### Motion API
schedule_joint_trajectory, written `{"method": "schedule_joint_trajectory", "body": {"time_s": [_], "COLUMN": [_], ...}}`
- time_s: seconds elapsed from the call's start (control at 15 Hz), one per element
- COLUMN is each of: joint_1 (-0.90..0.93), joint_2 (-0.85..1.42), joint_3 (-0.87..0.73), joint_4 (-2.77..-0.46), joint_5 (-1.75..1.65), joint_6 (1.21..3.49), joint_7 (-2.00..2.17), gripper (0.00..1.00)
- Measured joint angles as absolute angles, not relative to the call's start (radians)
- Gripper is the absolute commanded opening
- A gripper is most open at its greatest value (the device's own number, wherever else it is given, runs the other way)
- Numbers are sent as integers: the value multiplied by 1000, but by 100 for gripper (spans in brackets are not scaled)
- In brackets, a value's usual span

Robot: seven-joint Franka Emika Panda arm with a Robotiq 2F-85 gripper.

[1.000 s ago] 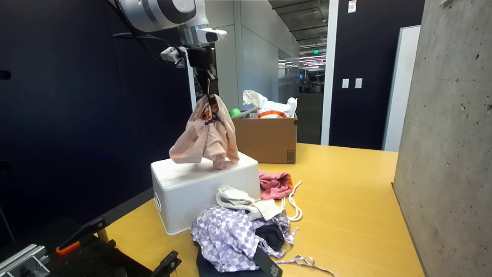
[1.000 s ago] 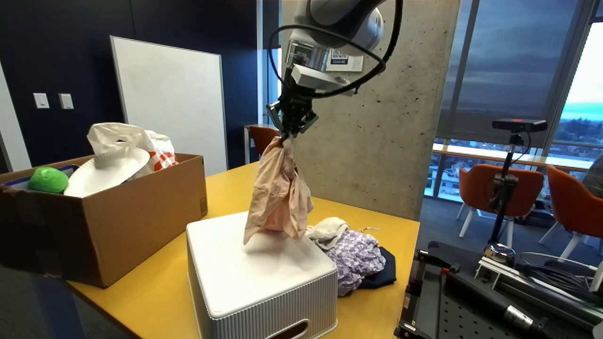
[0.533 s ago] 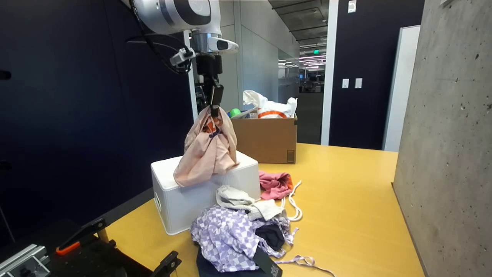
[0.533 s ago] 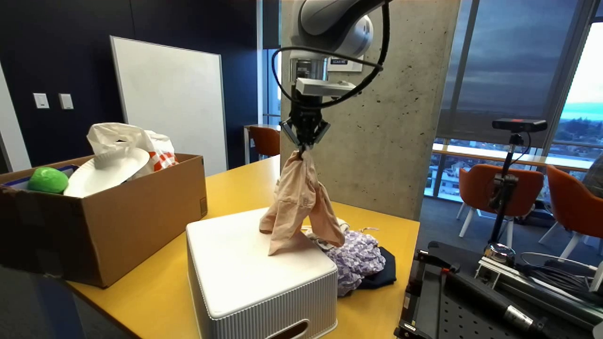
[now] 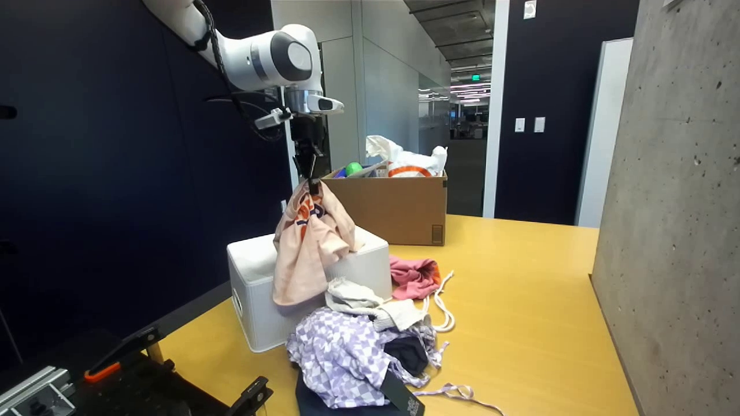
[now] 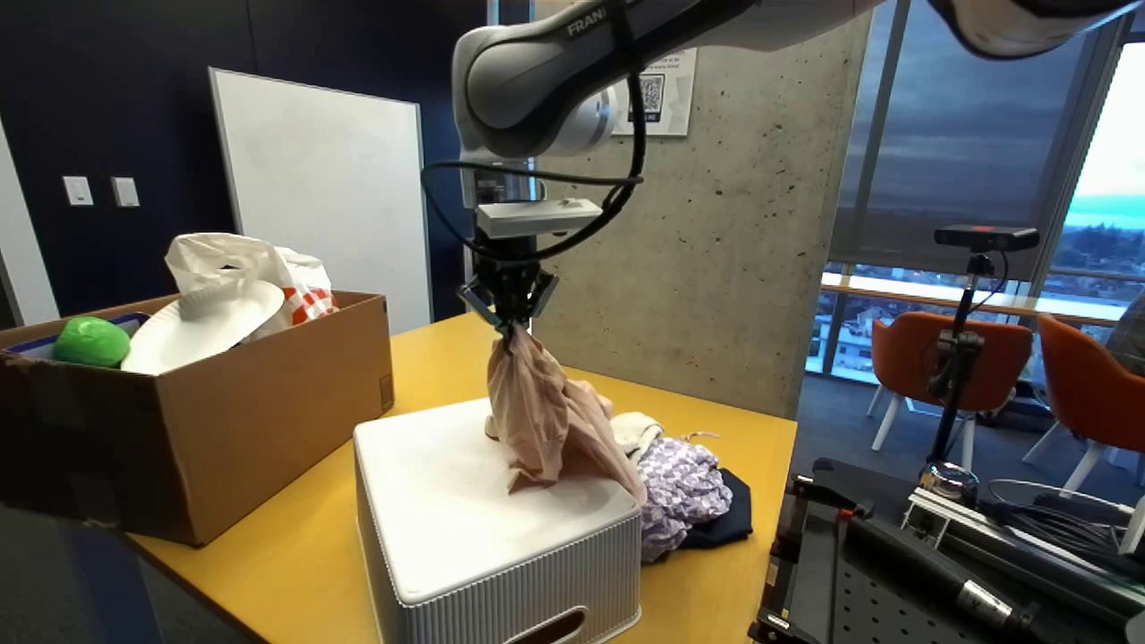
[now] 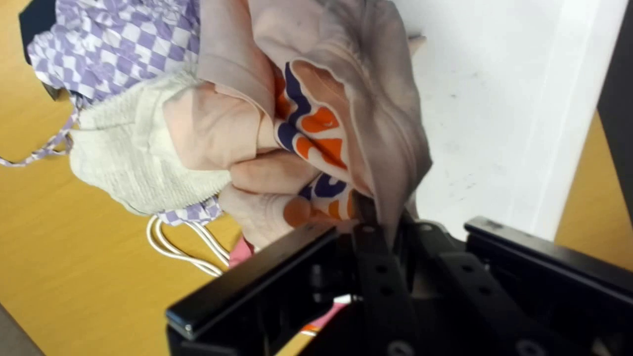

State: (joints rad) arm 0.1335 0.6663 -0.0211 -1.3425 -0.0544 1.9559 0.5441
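Tool [image 6: 512,334], nearly closed, pinches a pale-pink garment [image 6: 538,416].

In an exterior view, the bin [image 5: 263,318] has a garment [image 5: 309,245] over it, clothes [image 5: 341,352] before, a carton [image 5: 399,211] behind.

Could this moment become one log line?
tool: shut on limp pale-pink fabric garment | garment: hanging partly above white rectangular plastic box, contact unclear | near box: crumpled purple-checked cloth

The yellow surface [image 5: 509,300] holds a white bin [image 6: 483,537], and near that bin sit a brown box [image 5: 393,211], a dark pink cloth [image 5: 412,279] and a heap of clothes [image 5: 338,358].
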Motion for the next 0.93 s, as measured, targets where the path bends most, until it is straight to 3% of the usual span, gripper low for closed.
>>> {"method": "schedule_joint_trajectory", "body": {"time_s": [0.47, 0.53, 0.67, 0.93], "joint_1": [188, 191, 192, 183], "joint_2": [782, 777, 765, 767], "joint_3": [-27, -27, -28, -29], "joint_4": [-1149, -1142, -1134, -1129], "joint_5": [-77, -78, -83, -83], "joint_6": [1957, 1957, 1953, 1951], "joint_7": [553, 553, 548, 502], "gripper": [2, 33, 41, 70]}}
